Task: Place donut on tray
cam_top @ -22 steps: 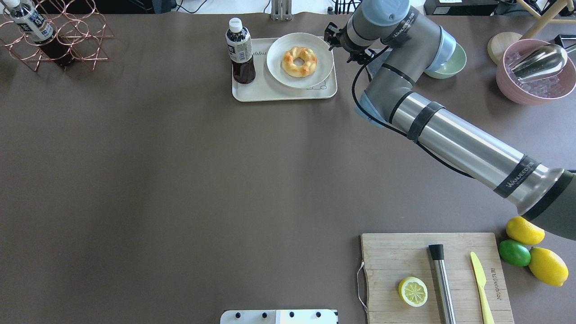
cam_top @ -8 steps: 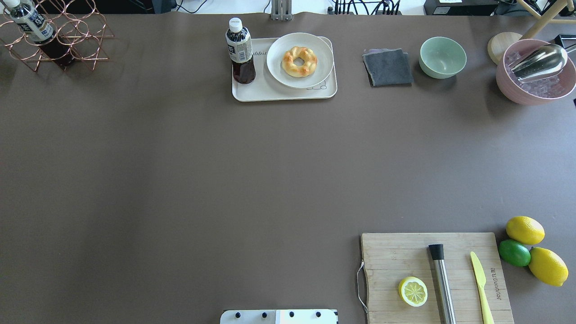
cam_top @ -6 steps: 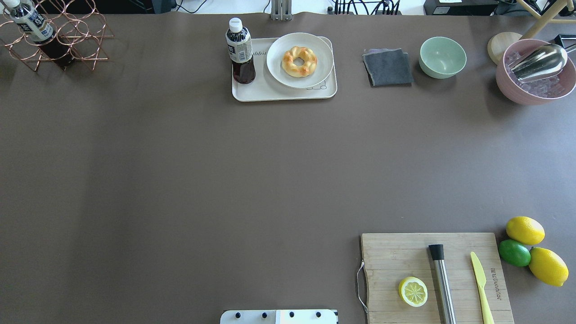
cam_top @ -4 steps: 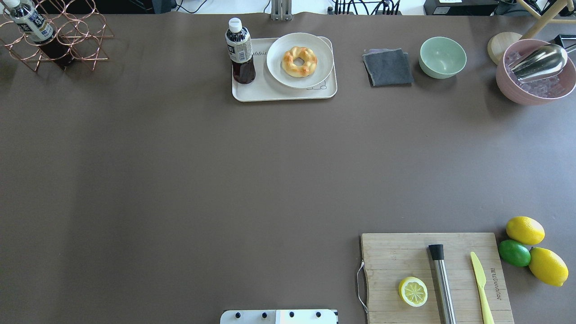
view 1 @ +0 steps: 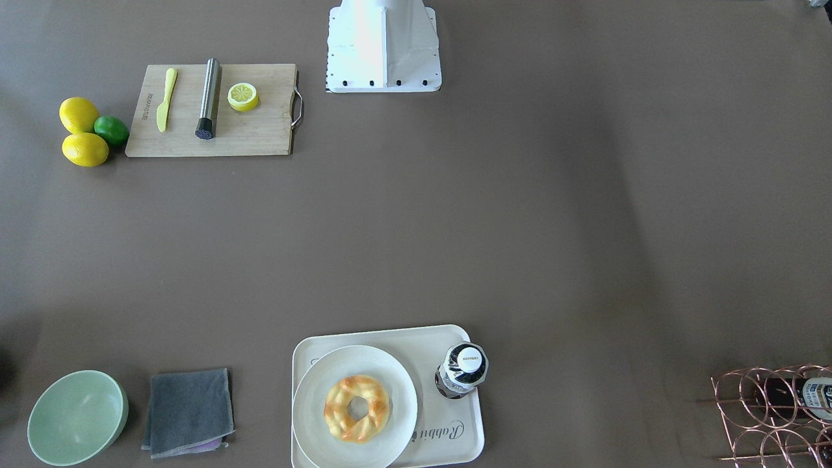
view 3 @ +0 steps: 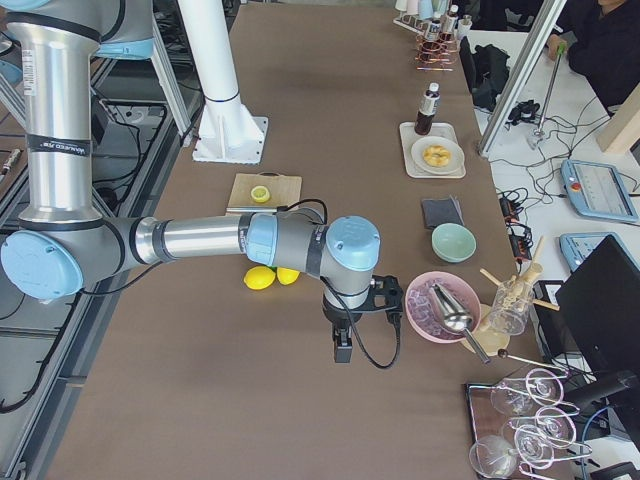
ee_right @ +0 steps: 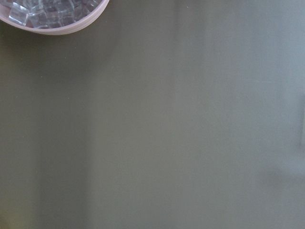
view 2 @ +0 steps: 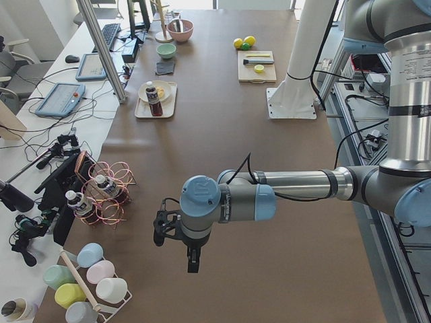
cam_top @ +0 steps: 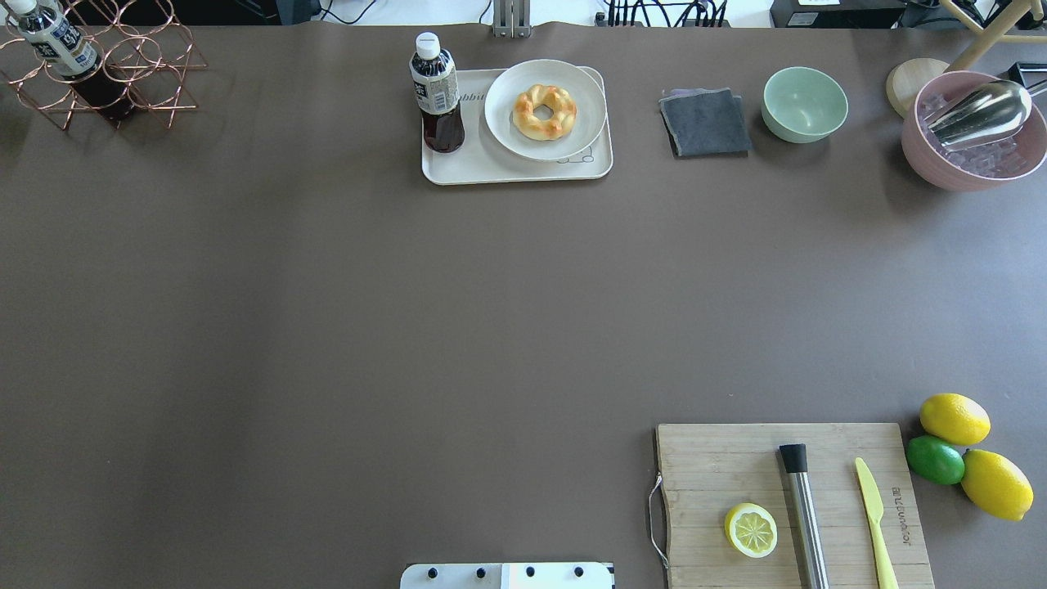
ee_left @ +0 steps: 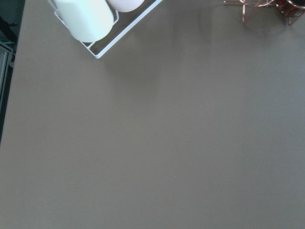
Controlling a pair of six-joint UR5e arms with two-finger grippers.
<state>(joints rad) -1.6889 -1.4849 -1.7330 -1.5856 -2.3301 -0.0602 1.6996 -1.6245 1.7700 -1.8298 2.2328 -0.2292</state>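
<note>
The donut (cam_top: 545,111) lies flat, hole up, in the middle of a plate (cam_top: 501,114), and the plate is set on the tray (cam_top: 474,168) at the table's (cam_top: 327,311) far edge. By that much the task is judged done. If bare tray were meant, little is left: the plate and a bottle (cam_top: 438,94) take up most of it.

Neither gripper is seen from above. The left gripper (view 2: 161,227) is held over the table's left end and the right gripper (view 3: 388,298) beside a pink bowl (view 3: 430,305). Both are well apart from the donut, and neither is clearly nearer. Whether their jaws are spread or closed cannot be told. Nothing is seen to be held.
</note>
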